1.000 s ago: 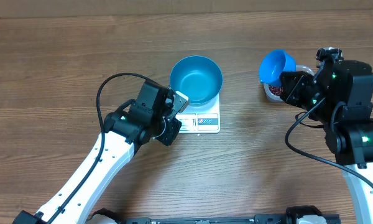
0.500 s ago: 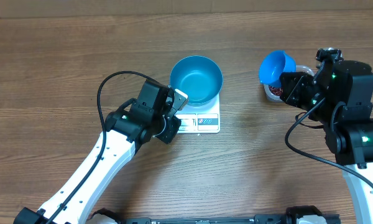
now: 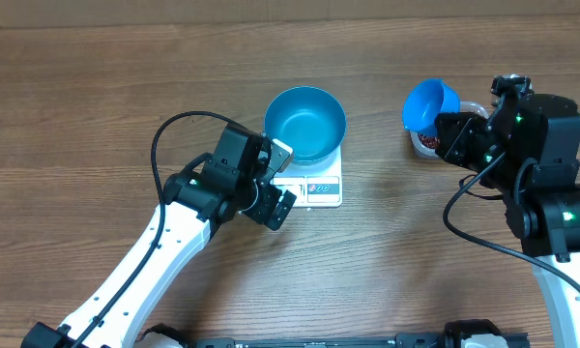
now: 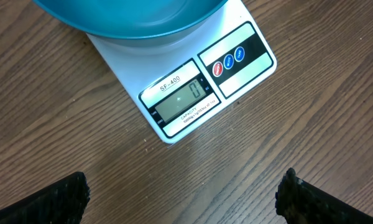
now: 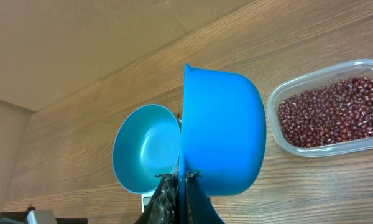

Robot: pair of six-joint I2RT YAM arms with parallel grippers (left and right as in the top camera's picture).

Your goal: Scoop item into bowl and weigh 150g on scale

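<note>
The bright-blue bowl stands empty on the white scale. In the left wrist view the scale has a zero on its display, and the bowl fills the top edge. My left gripper is open at the scale's front-left corner, with bare wood between its fingers. My right gripper is shut on the handle of a small blue scoop, held on edge above the table. The item, dark red beans, lies in a clear tub beside the scoop.
In the overhead view the scoop and the right gripper cover most of the tub. A black cable loops off the left arm. A pale wall runs along the table's far edge.
My left gripper has gone from shut to wide open, one finger swinging out toward the table's front. Neither arm, the bowl nor the scoop has shifted.
</note>
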